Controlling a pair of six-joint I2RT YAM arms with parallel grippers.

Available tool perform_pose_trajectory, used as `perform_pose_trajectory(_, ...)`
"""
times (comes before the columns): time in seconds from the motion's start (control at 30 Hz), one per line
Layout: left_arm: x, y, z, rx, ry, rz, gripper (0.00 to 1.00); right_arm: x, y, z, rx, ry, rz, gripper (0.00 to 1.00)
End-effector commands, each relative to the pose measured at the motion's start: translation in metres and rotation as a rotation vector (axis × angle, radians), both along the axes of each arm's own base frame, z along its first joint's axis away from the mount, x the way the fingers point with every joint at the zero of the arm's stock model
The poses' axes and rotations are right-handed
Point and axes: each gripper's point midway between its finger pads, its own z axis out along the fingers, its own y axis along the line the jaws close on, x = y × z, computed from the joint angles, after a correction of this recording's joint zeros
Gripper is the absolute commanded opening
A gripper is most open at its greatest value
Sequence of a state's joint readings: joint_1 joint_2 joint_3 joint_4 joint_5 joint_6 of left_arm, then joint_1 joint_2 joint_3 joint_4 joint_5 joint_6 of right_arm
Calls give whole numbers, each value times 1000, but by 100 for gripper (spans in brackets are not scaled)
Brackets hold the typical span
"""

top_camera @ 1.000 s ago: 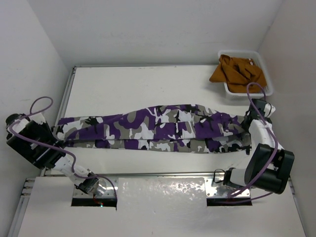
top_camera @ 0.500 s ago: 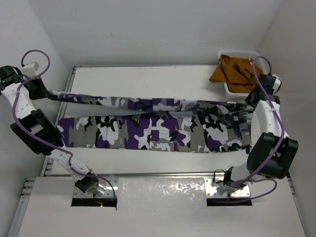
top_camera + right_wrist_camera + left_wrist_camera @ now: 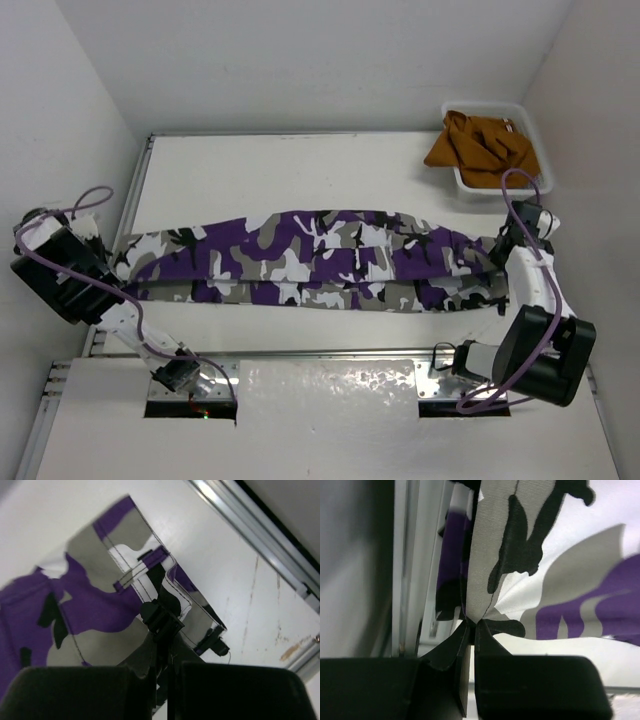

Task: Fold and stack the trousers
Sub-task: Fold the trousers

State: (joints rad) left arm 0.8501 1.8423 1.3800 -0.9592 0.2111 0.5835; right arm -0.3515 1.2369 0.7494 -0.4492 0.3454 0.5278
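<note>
Both arms are coming back down from their raised stretch, and the trousers (image 3: 320,262), half lifted a moment ago, are now lying doubled lengthwise. From above, we are seeing them stretching as a long band across the near half of the desk (image 3: 300,170), with the left pincer (image 3: 113,262) at one end and the right pincer (image 3: 503,252) at the other. An orange-brown garment (image 3: 480,145) is sitting in a white bin (image 3: 537,150) at the far right corner. At the left wrist, the left pincer (image 3: 471,625) is pinching a camouflage fold tight. At the right wrist, the right pincer (image 3: 162,617) is clamping a stitched hem corner.
</note>
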Motion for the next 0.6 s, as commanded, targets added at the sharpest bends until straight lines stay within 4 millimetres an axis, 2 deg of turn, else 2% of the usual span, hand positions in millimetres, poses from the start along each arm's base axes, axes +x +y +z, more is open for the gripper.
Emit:
perform_pose_trajectory(0.0, -24, 41, -13, 177, 71, 7, 0, -13, -12, -12, -39, 44, -77, 0)
perform_pose_trajectory(0.1, -20, 41, -24, 169, 64, -7, 0, -18, -10, -24, -18, 99, -82, 0)
perform_pose_trajectory(0.2, -5, 51, -9, 176, 17, -3, 0, -6, -20, -7, -61, 80, -75, 0)
perform_pose_trajectory(0.23, -1, 55, -4, 184, 6, -3, 0, 4, -27, 8, -84, 50, -73, 0)
perform_pose_trajectory(0.27, 8, 66, 9, 213, -20, -3, 0, 10, -30, 16, -98, 38, -70, 0)
perform_pose_trajectory(0.3, 10, 67, 15, 210, -19, -8, 0, 13, -34, 24, -114, 40, -58, 0)
perform_pose_trajectory(0.33, 19, 78, 31, 242, -46, -7, 0, 23, -39, 39, -130, 13, -57, 0)
perform_pose_trajectory(0.37, 19, 79, 33, 230, -37, -13, 0, 24, -41, 44, -134, 21, -54, 0)
perform_pose_trajectory(0.4, 25, 87, 45, 255, -53, -17, 0, 28, -45, 54, -143, 5, -59, 0)
perform_pose_trajectory(0.57, 22, 98, 65, 314, -35, -41, 0, 14, -48, 62, -154, 13, -89, 0)
